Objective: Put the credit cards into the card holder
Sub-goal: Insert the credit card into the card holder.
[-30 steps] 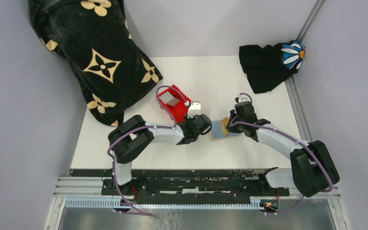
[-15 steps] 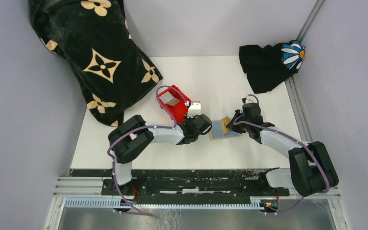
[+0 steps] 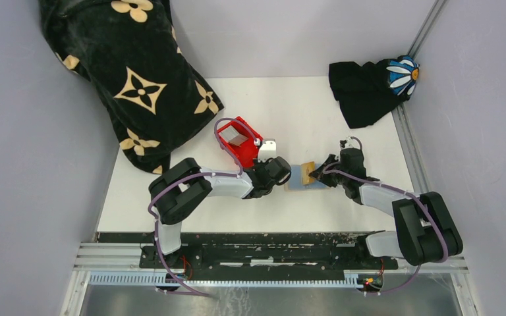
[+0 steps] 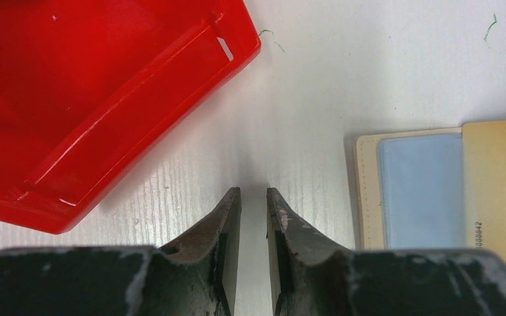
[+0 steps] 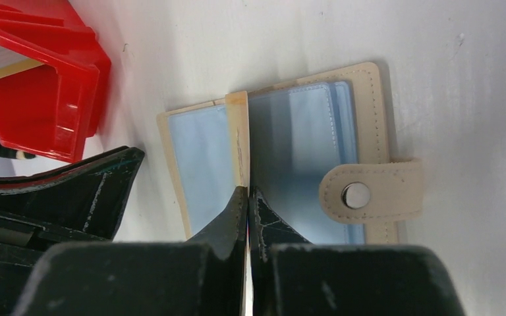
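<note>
The tan card holder (image 5: 369, 110) lies open on the white table, its pale blue sleeves up and its snap tab (image 5: 371, 195) to the right. My right gripper (image 5: 248, 189) is shut on a thin gold credit card (image 5: 238, 135), held on edge over the holder's middle fold. From the left wrist view the same credit card (image 4: 497, 191) shows its gold face above the card holder (image 4: 367, 191). My left gripper (image 4: 253, 192) hovers low over bare table just left of the holder, its jaws a narrow gap apart with nothing between them. More grey cards (image 3: 235, 137) sit in the red bin.
The red bin (image 3: 240, 153) stands close behind my left gripper (image 3: 283, 174). A black cloth bag with tan flowers (image 3: 132, 79) fills the back left. A dark cloth with a daisy patch (image 3: 369, 85) lies at the back right. Grey walls close both sides.
My right gripper has closed on the gold card and shifted a little right and toward me, laying the card lower over the holder. The left arm has stayed put.
</note>
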### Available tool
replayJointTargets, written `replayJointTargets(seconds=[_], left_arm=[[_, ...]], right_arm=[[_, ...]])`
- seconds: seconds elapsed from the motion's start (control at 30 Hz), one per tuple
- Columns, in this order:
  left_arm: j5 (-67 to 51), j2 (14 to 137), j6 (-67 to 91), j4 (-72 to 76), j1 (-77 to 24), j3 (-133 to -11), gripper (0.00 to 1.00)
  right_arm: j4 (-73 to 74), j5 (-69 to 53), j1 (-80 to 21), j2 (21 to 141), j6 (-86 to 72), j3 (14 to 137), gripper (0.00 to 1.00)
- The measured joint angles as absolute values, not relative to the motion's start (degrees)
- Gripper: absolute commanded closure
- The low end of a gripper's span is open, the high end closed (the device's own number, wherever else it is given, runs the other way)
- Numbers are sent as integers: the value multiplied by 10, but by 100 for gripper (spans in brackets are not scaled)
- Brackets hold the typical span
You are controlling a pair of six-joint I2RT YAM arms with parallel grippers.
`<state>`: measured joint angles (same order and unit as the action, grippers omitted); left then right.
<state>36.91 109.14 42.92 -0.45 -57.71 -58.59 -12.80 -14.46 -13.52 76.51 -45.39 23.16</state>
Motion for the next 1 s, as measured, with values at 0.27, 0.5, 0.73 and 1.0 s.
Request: replayJointTargets(seconds=[0.27, 0.5, 0.73, 1.0], left_arm=[[359, 1091, 430, 19, -582, -579, 73], [343, 1098, 430, 46, -606, -578, 74], [355, 1106, 430, 51, -616, -579, 74], [363, 1111, 430, 53, -619, -580, 74]], right_arm=[[-210, -167, -134, 788, -507, 196, 99], [-254, -175, -134, 797, -535, 178, 99], [-272, -176, -133, 804, -546, 170, 99], [-272, -174, -134, 806, -548, 170, 99]])
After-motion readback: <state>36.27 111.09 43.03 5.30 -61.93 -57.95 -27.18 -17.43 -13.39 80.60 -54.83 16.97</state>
